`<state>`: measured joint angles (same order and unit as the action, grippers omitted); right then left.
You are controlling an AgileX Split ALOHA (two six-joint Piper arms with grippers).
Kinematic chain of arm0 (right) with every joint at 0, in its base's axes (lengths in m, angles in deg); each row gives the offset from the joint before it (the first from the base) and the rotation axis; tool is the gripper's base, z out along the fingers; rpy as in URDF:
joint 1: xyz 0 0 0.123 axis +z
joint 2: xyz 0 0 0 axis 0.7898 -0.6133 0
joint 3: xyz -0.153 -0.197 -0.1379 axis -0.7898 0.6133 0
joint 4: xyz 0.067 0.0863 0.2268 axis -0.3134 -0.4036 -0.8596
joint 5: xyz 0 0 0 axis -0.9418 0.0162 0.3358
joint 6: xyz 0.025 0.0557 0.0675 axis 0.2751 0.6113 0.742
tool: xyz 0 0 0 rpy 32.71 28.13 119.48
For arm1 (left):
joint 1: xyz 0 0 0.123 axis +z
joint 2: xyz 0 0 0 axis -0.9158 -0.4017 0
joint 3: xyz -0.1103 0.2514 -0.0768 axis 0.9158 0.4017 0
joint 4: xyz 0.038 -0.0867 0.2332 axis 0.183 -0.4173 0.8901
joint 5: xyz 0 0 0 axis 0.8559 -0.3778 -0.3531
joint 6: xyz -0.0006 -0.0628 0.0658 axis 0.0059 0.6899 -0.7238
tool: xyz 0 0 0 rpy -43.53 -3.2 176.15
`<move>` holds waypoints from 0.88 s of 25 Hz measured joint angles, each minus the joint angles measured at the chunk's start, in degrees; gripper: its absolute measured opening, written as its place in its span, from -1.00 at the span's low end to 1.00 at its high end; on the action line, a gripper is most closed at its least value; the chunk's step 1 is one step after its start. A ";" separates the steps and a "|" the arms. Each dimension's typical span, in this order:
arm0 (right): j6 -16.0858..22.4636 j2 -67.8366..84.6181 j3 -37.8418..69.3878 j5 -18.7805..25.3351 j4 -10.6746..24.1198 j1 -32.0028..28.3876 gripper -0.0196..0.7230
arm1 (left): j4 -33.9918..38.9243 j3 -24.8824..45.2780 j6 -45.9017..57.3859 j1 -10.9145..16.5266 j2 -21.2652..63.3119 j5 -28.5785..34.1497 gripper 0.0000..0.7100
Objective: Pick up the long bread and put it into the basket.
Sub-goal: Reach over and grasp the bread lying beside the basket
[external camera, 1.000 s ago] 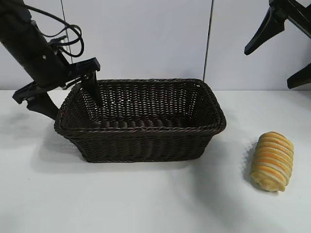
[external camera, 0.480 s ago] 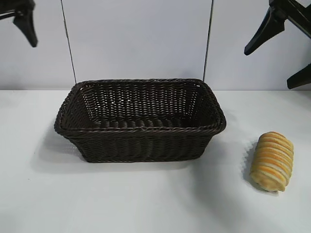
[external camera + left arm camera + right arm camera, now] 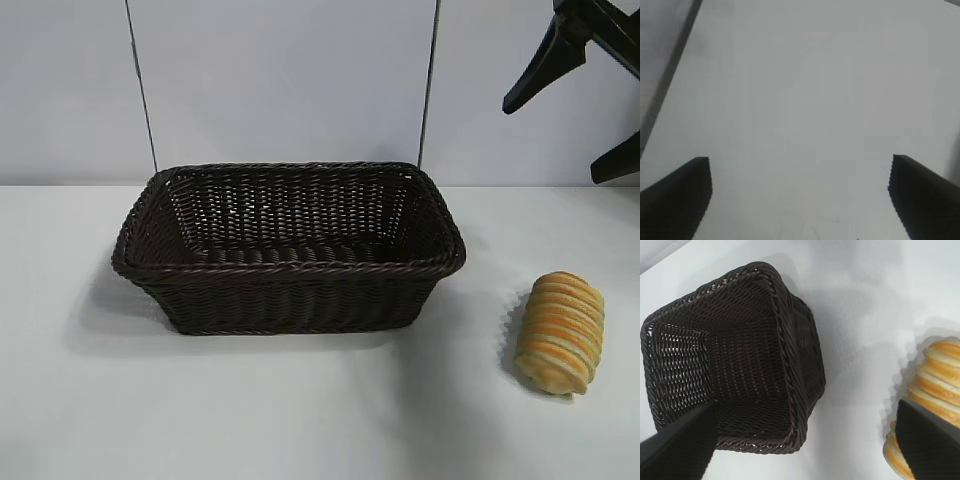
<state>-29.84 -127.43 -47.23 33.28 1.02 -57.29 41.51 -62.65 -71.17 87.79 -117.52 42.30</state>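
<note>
Over on the white worktop (image 3: 250, 400), basket (image 3: 288, 247) sitting left of centre, nothing inside. Bread (image 3: 560, 331) lying on the worktop out at roughly 4 o'clock from the basket, well apart from it, ridges running crosswise, one end pointing toward the camera. Untouched so far.

Right claw (image 3: 585, 115) hanging up at about 2 o'clock in the exterior view, high above the bread, fingers spread wide, nothing between them. Same story from its wrist cam: both fingers (image 3: 677, 447) far apart, basket under one side, bread (image 3: 927, 405) under the other.

Left claw (image 3: 800, 192) nowhere in the exterior view, only visible on its own wrist cam: wide open, empty, looking down at bare worktop (image 3: 805, 100).
</note>
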 joint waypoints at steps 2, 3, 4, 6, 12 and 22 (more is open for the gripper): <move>0.00 0.00 0.00 0.07 0.00 0.00 0.92 | -1.23 0.07 -0.53 0.07 5.15 0.60 0.96; 0.00 0.00 0.00 0.07 0.00 0.00 0.92 | -1.52 0.07 -0.73 0.07 7.42 0.82 0.96; 0.00 0.00 0.00 0.13 0.00 0.00 0.92 | -1.71 0.07 -0.91 -0.02 10.24 0.96 0.96; 0.00 0.00 0.00 0.38 0.05 0.00 0.92 | -1.55 0.07 -1.08 -0.79 15.40 1.20 0.96; -0.03 0.00 0.00 0.94 0.11 0.00 0.92 | 0.68 0.07 -1.17 -10.03 30.51 3.86 0.96; -1.16 0.00 0.00 1.01 0.23 0.00 0.92 | 1.69 7.57 -1.22 -17.05 55.02 9.67 0.96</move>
<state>-31.01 -127.43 -47.23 34.29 1.25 -57.29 43.21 -55.08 -72.39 70.73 -62.50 51.96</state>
